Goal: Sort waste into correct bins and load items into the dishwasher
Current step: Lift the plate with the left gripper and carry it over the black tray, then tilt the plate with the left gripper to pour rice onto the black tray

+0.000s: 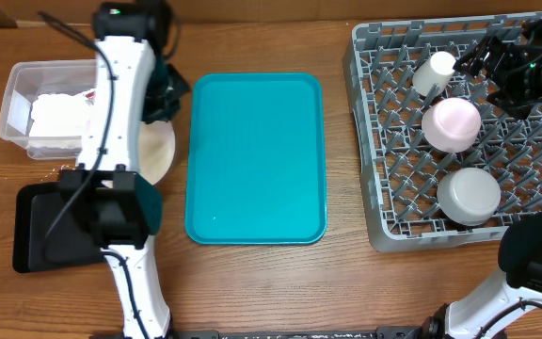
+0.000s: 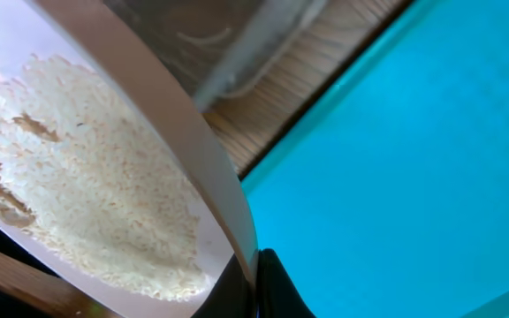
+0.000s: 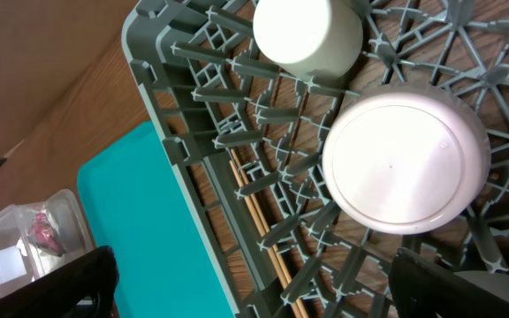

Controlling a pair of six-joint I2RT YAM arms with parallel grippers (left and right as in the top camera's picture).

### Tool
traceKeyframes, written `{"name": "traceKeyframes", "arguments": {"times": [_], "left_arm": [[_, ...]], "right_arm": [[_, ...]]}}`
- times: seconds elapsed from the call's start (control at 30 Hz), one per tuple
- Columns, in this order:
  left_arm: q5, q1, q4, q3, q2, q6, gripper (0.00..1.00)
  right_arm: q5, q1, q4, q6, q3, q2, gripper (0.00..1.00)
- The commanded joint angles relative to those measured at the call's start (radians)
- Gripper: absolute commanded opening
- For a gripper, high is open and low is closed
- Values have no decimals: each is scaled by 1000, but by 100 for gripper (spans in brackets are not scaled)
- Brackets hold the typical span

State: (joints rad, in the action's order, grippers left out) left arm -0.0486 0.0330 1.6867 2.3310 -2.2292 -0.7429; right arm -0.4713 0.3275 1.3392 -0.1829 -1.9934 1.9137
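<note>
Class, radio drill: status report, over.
Left end effector shut on rim of round white plate. Pale rice scraps on it. Right end effector open over grey plastic dish rack.

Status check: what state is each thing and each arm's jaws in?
Left jaws: shut on plate rim.
Plate: tilted, rice on it.
Right jaws: open over rack.
Cup: in rack.
White bowl: upside down in rack.
Grey bowl: upside down in rack.
Clear tub: holds napkins, wrapper.
</note>
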Motion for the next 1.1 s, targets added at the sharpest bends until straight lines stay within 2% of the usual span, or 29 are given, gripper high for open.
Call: {"name": "traceKeyframes", "arguments": {"times": [0.0,0.5,0.67,1.07], "left_arm": [[72,-62,3,22,40,34,4],[213,-256,3,21,40,34,4],[332,-328,3,21,40,70,4],[335,-380,4,-59,74,119,4]], "right_arm": [[0,0,-2,-5,-24,-29,100],[0,0,-1,-4,-24,-29,100],[0,0,-1,-5,-24,-29,100],[0,0,-1,-4,-24,-29,100]]}}
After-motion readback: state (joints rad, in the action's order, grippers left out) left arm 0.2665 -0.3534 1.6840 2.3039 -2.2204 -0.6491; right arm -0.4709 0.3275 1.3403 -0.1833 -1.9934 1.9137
